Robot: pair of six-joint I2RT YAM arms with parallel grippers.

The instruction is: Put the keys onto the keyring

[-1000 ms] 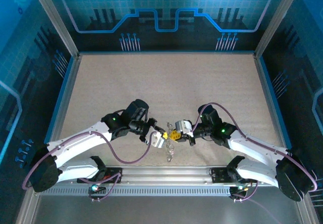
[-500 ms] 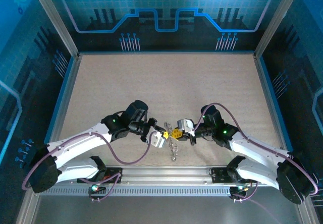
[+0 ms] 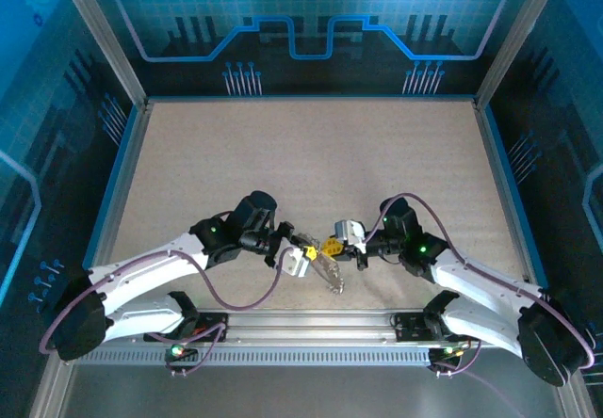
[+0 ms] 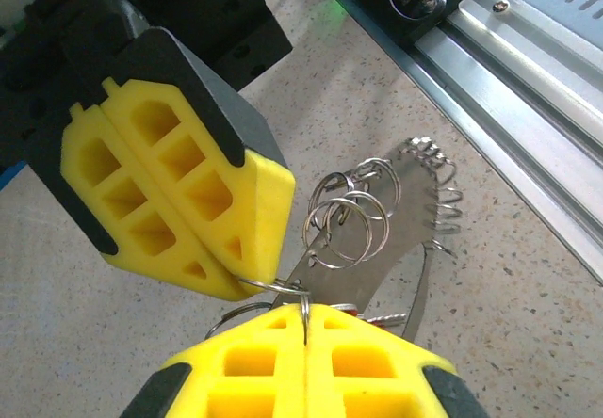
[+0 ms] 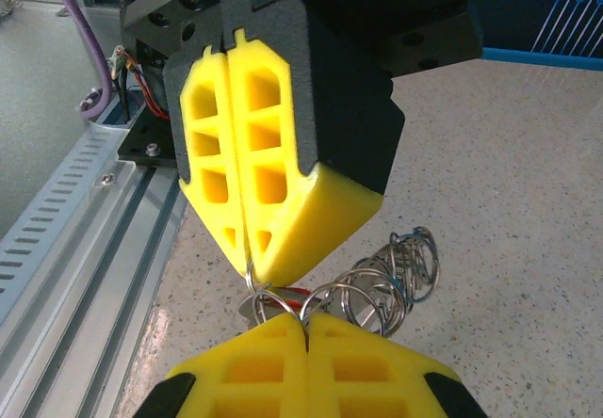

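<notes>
- left arm (image 3: 151, 267): comes in from the near-left corner, elbow bent, forearm aimed across toward the right hand.
- left hand (image 3: 307, 247): yellow fingers pressed flat together, no gap along the seam. In the left wrist view a thin wire loop comes out of the seam at the very tips, so it has a pinch on the keyring.
- keyring (image 3: 329, 272): slung between the two hands and trailing down toward the near rail (image 3: 311, 322). Close up it is a bunch of small silvery rings (image 4: 347, 220) overlapping one another. A flat grey metal strip (image 4: 407, 201) runs through or behind them; cannot tell which. Cannot tell whether the low end touches the worktop.
- sliver of red (image 5: 290, 293): just under the rings, at the tips of both hands. Too little of it shows to say what it is.
- right hand (image 3: 329, 247): fingers likewise closed tight, seam shut. In the right wrist view a wire loop is caught at its tips, so it too grips the keyring. It sits tip to tip with the left hand, very close, the two set at an angle to each other.
- right arm (image 3: 471, 281): comes in from the near-right corner, bent much like the left arm.
</notes>
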